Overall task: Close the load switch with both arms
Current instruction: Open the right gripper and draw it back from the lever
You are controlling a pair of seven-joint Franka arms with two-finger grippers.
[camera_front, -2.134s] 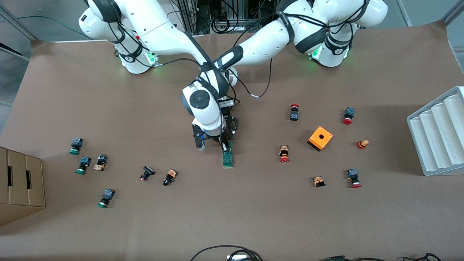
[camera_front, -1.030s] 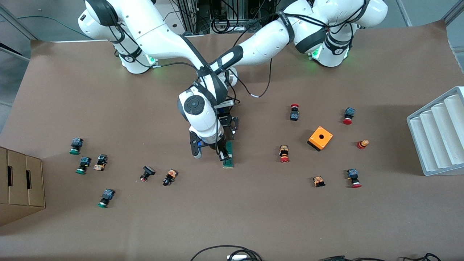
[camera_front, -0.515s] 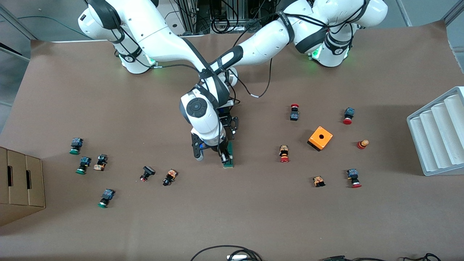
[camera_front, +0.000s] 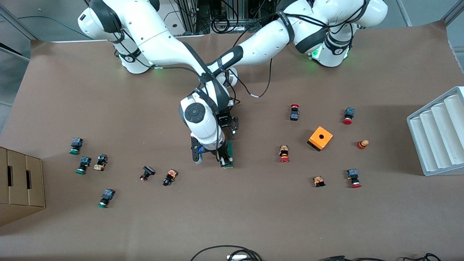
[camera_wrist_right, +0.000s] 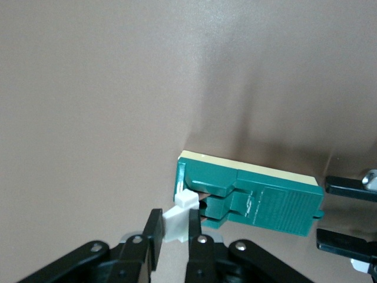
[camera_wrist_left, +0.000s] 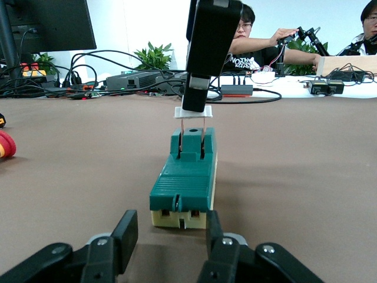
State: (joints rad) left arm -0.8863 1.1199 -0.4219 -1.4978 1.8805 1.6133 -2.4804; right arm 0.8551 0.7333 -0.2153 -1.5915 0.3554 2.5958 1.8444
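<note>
You see a dark-green load switch with a cream base and a white lever, lying on a plain brown table. From it, at about 3 o'clock in the front view, sits an orange box with a dark round hole, ringed by small push buttons with red caps; out at 9 o'clock, the buttons wear green caps. Both arms are white with black bands, and their grippers' fingers are black.
</note>
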